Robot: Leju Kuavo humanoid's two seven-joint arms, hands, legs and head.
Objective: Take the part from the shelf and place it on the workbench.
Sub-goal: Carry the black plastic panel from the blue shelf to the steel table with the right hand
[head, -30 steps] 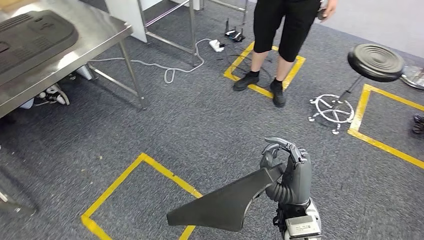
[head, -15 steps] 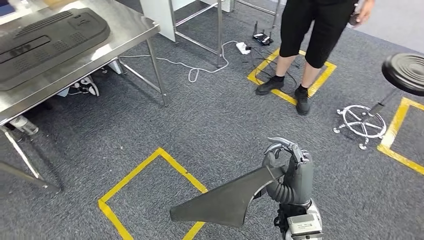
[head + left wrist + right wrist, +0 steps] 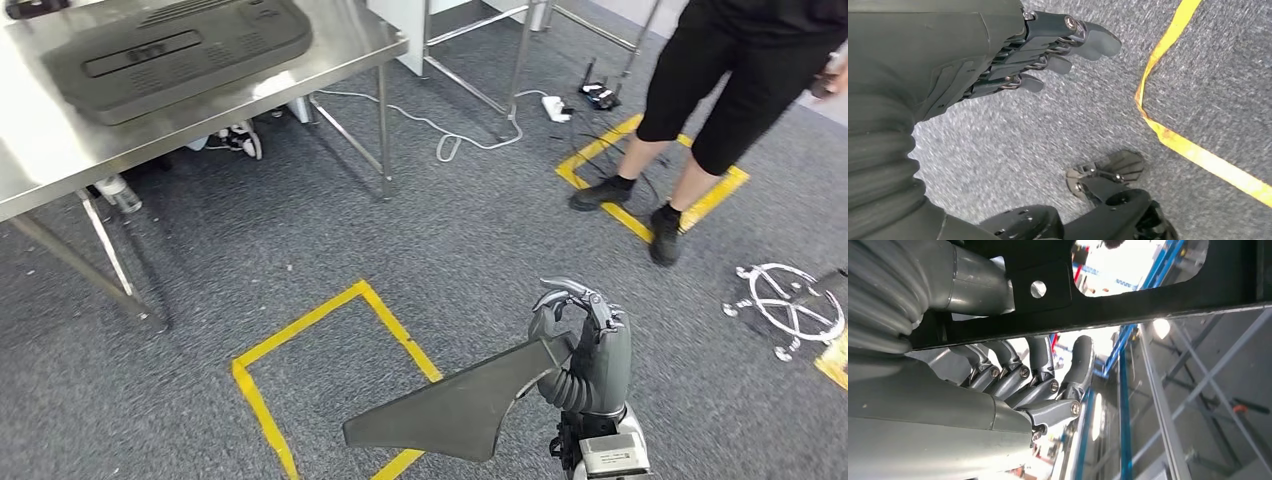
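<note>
Our right hand has its fingers curled around the flat, dark grey plastic part, carried over grey carpet well short of the steel workbench surface. Our left hand hangs empty, fingers loosely apart.

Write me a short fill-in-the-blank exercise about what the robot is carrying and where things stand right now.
1. The flat dark part is held by the robot's ____ hand.
2. The yellow tape is stuck to the grey ____.
3. The large dark panel lies on top of the metal ____.
4. The left hand holds ____.

Missing words: right; carpet; table; nothing
</note>
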